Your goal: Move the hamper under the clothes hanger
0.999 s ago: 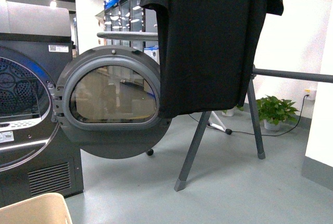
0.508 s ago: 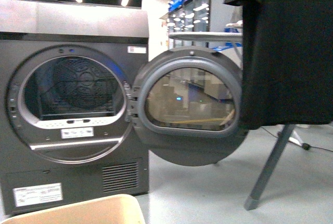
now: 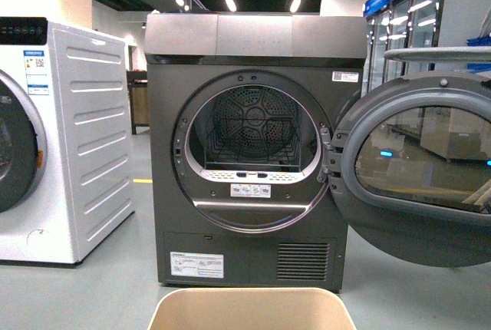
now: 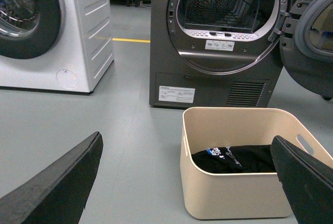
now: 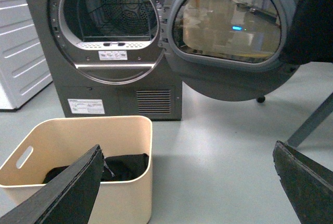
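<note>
Left gripper (image 4: pixel 186 138) jaws spread wide, gripping nothing. Right gripper (image 5: pixel 187 147) likewise spread wide, gripping nothing.

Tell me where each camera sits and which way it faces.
Front view: on the robot's body, squarely facing the open dryer; the hamper rim is at the bottom edge; no arm shows.
Left wrist view: on the left arm, looking between the fingers of the open left gripper at hamper, dryer and white washer.
Right wrist view: on the right arm, looking through the open right gripper at hamper, dryer and a clothes hanger leg.
All three share hamper and dryer.
</note>
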You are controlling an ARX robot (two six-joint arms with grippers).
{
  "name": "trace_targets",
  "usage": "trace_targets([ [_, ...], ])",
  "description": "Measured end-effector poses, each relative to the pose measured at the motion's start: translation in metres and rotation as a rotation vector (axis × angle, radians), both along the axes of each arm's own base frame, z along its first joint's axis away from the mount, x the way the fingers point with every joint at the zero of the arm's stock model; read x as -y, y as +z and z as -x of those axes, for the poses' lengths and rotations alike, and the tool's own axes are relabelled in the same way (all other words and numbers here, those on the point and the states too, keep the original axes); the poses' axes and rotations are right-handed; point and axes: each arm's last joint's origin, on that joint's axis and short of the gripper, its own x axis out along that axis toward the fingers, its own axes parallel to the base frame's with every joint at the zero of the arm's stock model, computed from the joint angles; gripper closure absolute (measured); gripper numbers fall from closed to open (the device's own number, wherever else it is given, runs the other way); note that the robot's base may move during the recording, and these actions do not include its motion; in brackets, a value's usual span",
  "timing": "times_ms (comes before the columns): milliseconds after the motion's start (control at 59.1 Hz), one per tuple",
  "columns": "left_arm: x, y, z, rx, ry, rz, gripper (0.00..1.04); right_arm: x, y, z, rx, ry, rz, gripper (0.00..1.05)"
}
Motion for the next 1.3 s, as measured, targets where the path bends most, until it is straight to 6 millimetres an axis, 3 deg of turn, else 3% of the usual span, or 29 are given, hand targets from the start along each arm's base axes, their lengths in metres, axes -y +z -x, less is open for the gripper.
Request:
trace_targets([
  [677, 0.000, 0.000, 0.000, -0.003, 0.000, 0.003, 0.07, 0.000, 0.000, 0.000, 0.000, -0.001, 0.000, 0.08],
  [779, -0.014, 0.001, -0.011, -0.284, 0.123, 0.164, 0.07, 0.002, 0.000, -0.003, -0.012, -0.044, -0.076, 0.08],
  [864, -0.034, 0.017, -0.038, -0.299, 0.186, 0.221, 0.07, 0.007, 0.011, -0.028, 0.011, -0.040, -0.221, 0.08],
  [965, -0.057, 0.035, -0.100, -0.297, 0.208, 0.183, 0.07, 0.007, 0.034, -0.098, 0.003, 0.077, -0.268, 0.08],
  [1050, -0.060, 0.034, -0.159, -0.398, 0.115, 0.155, 0.07, 0.008, 0.014, -0.156, -0.174, 0.108, -0.304, 0.08],
  [1118, -0.054, 0.022, -0.198, -0.514, 0.055, 0.152, 0.07, 0.006, 0.001, -0.191, -0.261, 0.099, -0.325, 0.08],
  [1304, -0.028, -0.018, -0.290, -0.677, 0.070, 0.093, 0.07, -0.014, -0.036, -0.270, -0.469, 0.102, -0.274, 0.08],
])
